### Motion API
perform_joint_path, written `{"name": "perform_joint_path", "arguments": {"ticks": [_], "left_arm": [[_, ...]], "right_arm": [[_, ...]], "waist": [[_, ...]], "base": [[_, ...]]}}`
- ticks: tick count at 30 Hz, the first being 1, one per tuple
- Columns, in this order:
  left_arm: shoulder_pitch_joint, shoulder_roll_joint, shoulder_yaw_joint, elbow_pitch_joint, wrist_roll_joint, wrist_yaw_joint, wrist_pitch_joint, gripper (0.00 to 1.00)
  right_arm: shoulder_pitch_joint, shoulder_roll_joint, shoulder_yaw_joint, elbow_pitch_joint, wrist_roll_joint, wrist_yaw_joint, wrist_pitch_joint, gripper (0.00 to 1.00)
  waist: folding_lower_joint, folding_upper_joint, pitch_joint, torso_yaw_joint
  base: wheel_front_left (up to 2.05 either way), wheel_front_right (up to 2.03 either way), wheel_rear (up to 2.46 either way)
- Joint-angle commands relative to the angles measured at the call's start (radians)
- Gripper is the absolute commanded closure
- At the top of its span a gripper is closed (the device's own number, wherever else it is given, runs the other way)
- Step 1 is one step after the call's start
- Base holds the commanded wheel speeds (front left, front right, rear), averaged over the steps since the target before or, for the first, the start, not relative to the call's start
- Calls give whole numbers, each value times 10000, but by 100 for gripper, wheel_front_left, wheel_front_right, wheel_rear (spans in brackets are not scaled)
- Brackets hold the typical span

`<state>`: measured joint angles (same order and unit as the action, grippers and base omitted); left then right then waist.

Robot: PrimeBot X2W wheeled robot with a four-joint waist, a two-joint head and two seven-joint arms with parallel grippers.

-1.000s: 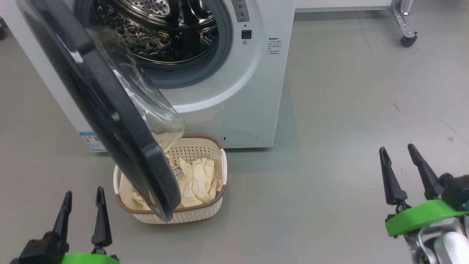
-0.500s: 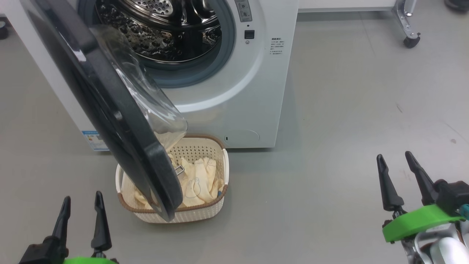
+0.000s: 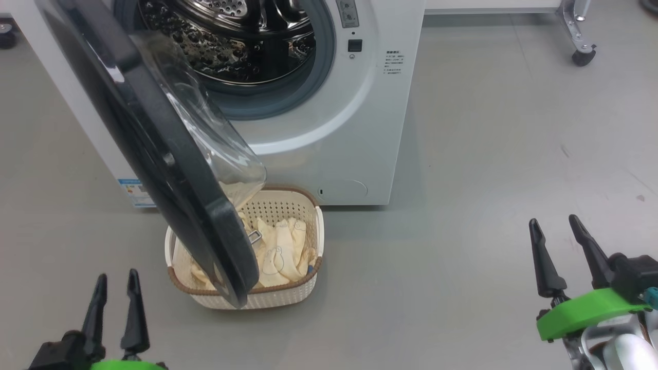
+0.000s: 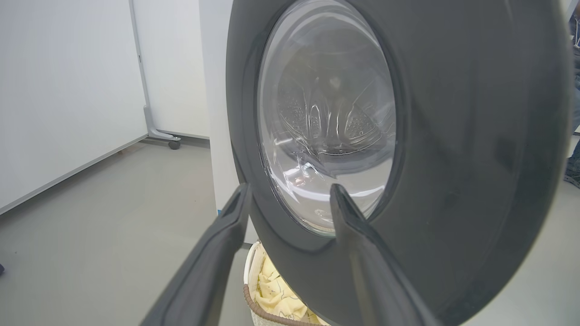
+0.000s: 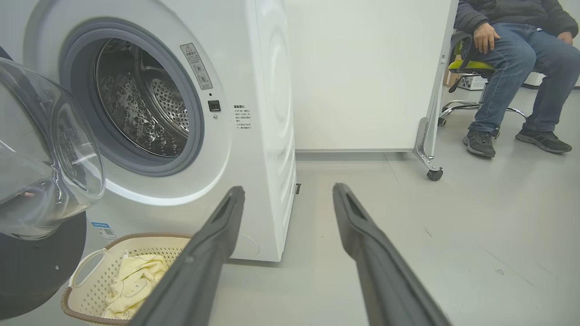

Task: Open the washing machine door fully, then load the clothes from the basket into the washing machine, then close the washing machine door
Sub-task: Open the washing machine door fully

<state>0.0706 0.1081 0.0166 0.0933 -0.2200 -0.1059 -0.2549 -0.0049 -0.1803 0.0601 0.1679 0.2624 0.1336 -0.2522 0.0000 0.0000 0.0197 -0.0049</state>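
The white washing machine (image 3: 354, 128) stands with its steel drum (image 3: 241, 36) exposed. The washing machine door (image 3: 154, 154), black-rimmed with a clear glass bowl, is swung out over the left half of the basket (image 3: 267, 300). Pale yellow clothes (image 3: 280, 252) lie in the basket on the floor against the machine's front. My left gripper (image 3: 118, 275) is open, low and left of the basket, and faces the door's outer side (image 4: 453, 136) in the left wrist view. Far to the right, my right gripper (image 3: 553, 220) is open over bare floor, pointing past the machine (image 5: 253, 68).
A white panel on a castered foot (image 5: 434, 174) stands behind and right of the machine. A person (image 5: 512, 54) sits on a chair beyond it. Grey floor stretches to the right of the basket (image 5: 86, 271); another panel foot (image 4: 172, 145) sits left of the machine.
The whole head view has shifted a little, so the camera moved. The door, the basket and the clothes stand as before. Both grippers stay open, the right one slightly lower in view.
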Motion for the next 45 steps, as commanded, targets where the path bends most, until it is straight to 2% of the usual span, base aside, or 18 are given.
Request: {"name": "perform_joint_path", "arguments": {"ticks": [1,12,16,18,22,29,37,45], "left_arm": [[-395,79,360,-307,42,-46,-69,100],[-574,51,456,-635,22,-98,-69,100],[-790,96,612,-1531,272,-81,-69,100],[-1126,198,625,-2480,504,-88,-69,100],[-1804,474,317,-3577,753,-125,-25,100],[-3655,755,-1620,-5129,685,-221,847,100],[-5229,206,-4202,-5458,170,-243,1503,100],[-5044,-260,-6541,-5061,-258,-245,1628,100]], "right_arm": [[-277,-81,55,-297,-100,-29,-95,0],[-341,32,-69,-278,-103,-29,-95,0],[-350,79,-86,-215,-46,-29,-95,0],[-361,107,-118,-163,-31,-29,-95,0],[-375,135,-153,-94,-48,-29,-95,0],[-381,104,-27,-91,-31,-29,-95,0],[-466,51,113,-9,-9,-29,-95,0],[-440,-29,130,73,-6,-29,-95,0]], "waist": [[0,0,18,7],[0,0,70,133],[0,0,37,181],[0,0,-23,222],[0,0,-137,247],[0,0,-289,130],[0,0,-352,-211],[0,0,-302,-313]], "base": [[0,0,0],[0,0,0],[0,0,0],[0,0,0],[0,0,0],[0,0,0],[0,0,0],[0,0,0]]}}
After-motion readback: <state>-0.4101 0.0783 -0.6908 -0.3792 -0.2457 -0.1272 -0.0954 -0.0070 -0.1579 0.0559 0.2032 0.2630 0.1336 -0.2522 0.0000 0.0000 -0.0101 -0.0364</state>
